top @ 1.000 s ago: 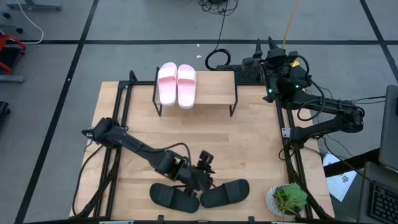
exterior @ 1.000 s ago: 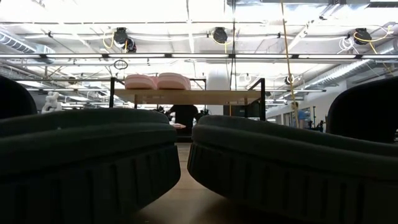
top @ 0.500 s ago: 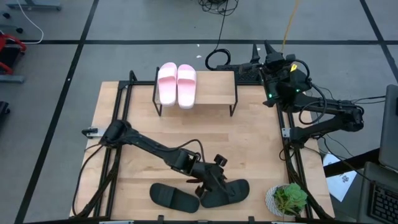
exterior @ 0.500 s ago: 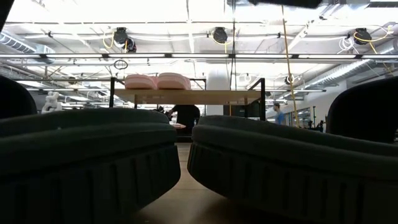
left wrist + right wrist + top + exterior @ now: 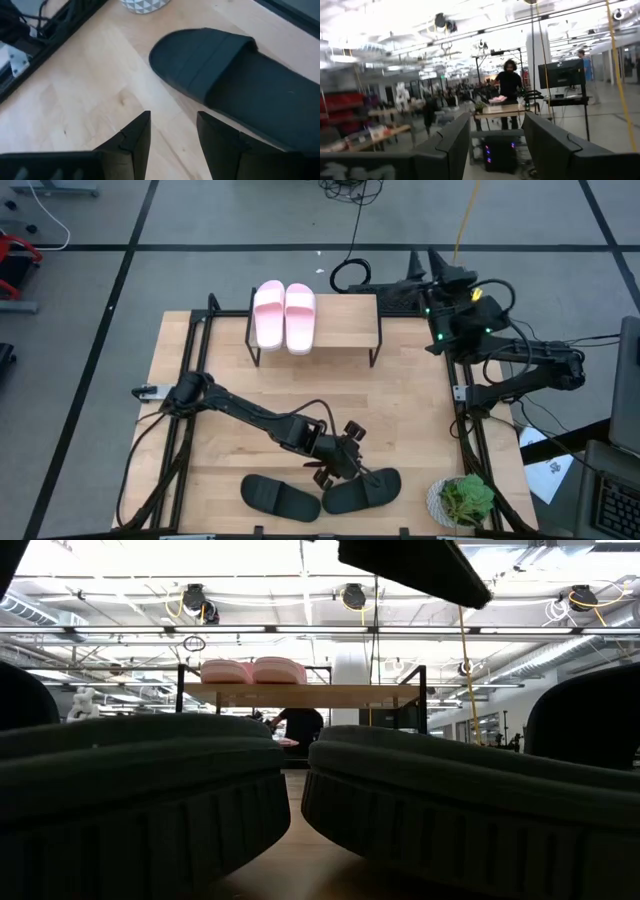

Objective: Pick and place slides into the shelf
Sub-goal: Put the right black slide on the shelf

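Two black slides lie sole down near the table's near edge, one [image 5: 280, 497] to the left and one [image 5: 362, 490] to the right; both fill the low view, left [image 5: 140, 790] and right [image 5: 470, 800]. My left gripper [image 5: 360, 470] hovers open just above the right black slide [image 5: 240, 70], with its fingertips [image 5: 172, 125] over bare wood beside the slide's strap end. The pink pair [image 5: 285, 315] rests sole down on the left half of the shelf [image 5: 345, 320], also seen in the low view [image 5: 252, 670]. My right gripper [image 5: 495, 130] is open, raised beyond the table's far right corner [image 5: 440, 270].
A small potted plant [image 5: 462, 500] in a white patterned pot [image 5: 142, 4] stands at the near right corner, close to the right black slide. The shelf's right half [image 5: 350, 315] is bare wood. Black frame rails run along the table's left [image 5: 185, 380] and right sides. People stand in the room beyond.
My left gripper has moved toward the table's right and near edge, from between the two black slides to over the right one, and has come lower: the arm now shows at the top of the low view. The slides have stayed put.
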You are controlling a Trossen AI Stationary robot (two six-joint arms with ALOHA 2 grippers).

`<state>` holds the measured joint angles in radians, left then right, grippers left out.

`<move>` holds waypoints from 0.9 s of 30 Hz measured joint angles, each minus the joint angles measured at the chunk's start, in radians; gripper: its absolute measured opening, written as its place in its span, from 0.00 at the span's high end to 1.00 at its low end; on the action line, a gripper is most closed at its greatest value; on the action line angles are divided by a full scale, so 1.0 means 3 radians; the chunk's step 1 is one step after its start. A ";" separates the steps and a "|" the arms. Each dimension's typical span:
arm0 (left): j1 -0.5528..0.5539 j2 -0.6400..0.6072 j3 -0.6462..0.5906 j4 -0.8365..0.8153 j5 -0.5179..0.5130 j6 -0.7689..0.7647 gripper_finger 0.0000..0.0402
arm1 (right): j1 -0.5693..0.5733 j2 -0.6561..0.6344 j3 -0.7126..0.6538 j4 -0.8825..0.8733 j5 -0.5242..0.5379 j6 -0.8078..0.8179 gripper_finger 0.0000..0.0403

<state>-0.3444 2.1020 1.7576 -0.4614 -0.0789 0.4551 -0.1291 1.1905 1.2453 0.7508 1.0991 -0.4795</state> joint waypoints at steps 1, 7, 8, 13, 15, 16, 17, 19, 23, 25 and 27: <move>-0.0016 0.0008 0.0000 0.0002 -0.0020 0.0049 0.60 | 0.0000 -0.0001 0.0000 0.0078 0.0000 0.0001 0.57; -0.0126 0.0218 -0.0003 0.0069 -0.0118 0.0341 0.60 | 0.0001 -0.0008 0.0000 0.0208 0.0000 0.0112 0.57; -0.0141 0.0249 -0.0003 0.0130 -0.0117 0.0401 0.60 | 0.0001 -0.0008 0.0000 0.0205 0.0000 0.0136 0.57; -0.0258 0.0377 0.0005 0.0189 -0.0242 0.0574 0.60 | 0.0001 -0.0006 0.0000 0.0161 -0.0001 0.0246 0.57; -0.0295 0.0420 -0.0005 0.0183 -0.0414 0.0573 0.60 | 0.0001 -0.0006 0.0000 0.0126 -0.0001 0.0251 0.57; -0.0307 0.0422 -0.0005 0.0225 -0.0422 0.0572 0.60 | 0.0001 -0.0006 0.0000 0.0115 -0.0001 0.0250 0.57; -0.0312 0.0421 -0.0005 0.0238 -0.0417 0.0560 0.60 | 0.0001 -0.0004 0.0000 0.0105 -0.0001 0.0252 0.57; -0.0309 0.0414 -0.0001 0.0336 -0.0351 0.0547 0.60 | 0.0001 -0.0004 0.0000 0.0080 -0.0001 0.0252 0.57; -0.0290 0.0414 0.0001 0.0494 -0.0351 0.0520 0.60 | 0.0001 -0.0006 0.0000 0.0053 -0.0001 0.0252 0.57; -0.0266 0.0414 0.0001 0.0592 -0.0291 0.0452 0.60 | 0.0001 -0.0004 0.0000 0.0048 -0.0001 0.0263 0.57; -0.0238 0.0414 0.0001 0.0644 -0.0240 0.0428 0.60 | 0.0001 -0.0004 0.0000 0.0051 -0.0004 0.0264 0.57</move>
<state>-0.4159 2.2261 1.7580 -0.2682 -0.1510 0.5834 -0.1287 1.1892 1.2453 0.7662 1.0979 -0.4004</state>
